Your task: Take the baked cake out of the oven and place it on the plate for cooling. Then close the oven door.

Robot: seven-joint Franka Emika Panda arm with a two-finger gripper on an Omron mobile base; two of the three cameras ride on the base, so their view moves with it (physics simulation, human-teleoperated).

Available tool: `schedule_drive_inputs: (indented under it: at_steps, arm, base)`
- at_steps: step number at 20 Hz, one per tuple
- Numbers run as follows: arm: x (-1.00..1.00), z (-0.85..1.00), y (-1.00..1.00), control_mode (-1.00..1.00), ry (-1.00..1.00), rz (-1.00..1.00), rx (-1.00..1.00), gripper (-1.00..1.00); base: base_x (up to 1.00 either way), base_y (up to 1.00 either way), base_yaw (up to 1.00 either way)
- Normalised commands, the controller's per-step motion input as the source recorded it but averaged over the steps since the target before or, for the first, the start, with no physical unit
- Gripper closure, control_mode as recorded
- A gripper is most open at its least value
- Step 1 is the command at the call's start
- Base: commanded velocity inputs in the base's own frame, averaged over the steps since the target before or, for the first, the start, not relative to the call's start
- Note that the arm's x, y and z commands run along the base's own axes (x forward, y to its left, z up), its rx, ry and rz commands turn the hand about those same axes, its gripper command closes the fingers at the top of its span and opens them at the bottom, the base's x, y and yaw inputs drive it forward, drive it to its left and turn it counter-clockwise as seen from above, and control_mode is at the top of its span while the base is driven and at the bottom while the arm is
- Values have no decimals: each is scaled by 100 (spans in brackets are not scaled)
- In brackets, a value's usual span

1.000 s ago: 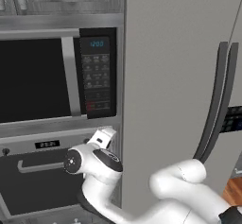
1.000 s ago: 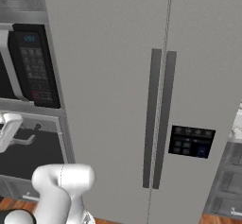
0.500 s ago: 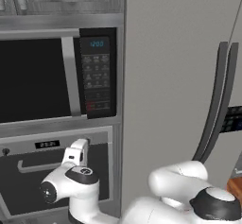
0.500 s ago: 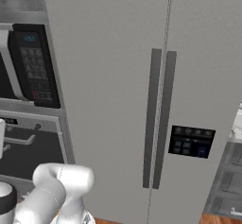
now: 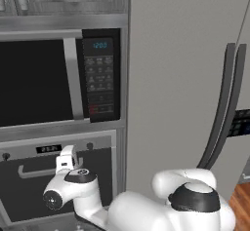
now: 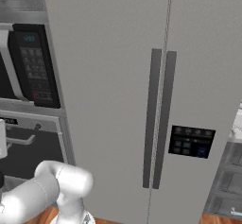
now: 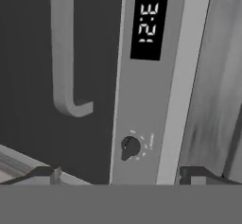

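You are looking at the oven [image 5: 58,149] sitting at 7 o'clock in the left base view, below the microwave [image 5: 63,79]. The oven door [image 5: 29,191] is staying shut, hiding the inside. The end effector [image 7: 118,175] is standing wide open, gripping nothing, facing the handle [image 7: 64,57] and a knob [image 7: 130,147].

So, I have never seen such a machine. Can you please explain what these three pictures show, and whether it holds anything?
It is a white robot arm in a simulated kitchen. Two cameras ride on its base, behind it to the left and right. They show a microwave, the oven below it, and a grey fridge. The third camera sits on the hand and is rolled sideways, close to the oven door, its handle, the clock display and a knob. The door looks shut. The jaws are open and hold nothing.
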Motion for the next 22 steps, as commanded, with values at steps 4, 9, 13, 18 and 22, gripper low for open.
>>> schedule_drive_inputs:
  at_steps: [4,9,13,18,22]
  arm:
    - [21,-49,22,-100,0,8,-4,-100]
    - [10,-43,25,-100,0,1,-2,-100]
    - [25,-33,28,-100,0,0,-1,-100]
    - [29,-29,28,-100,0,0,-2,-100]
    - [34,-31,21,-100,0,0,-5,-100]
  base:
    - [0,0,0]
    - [0,0,0]
    - [0,0,0]
    - [0,0,0]
    - [0,0,0]
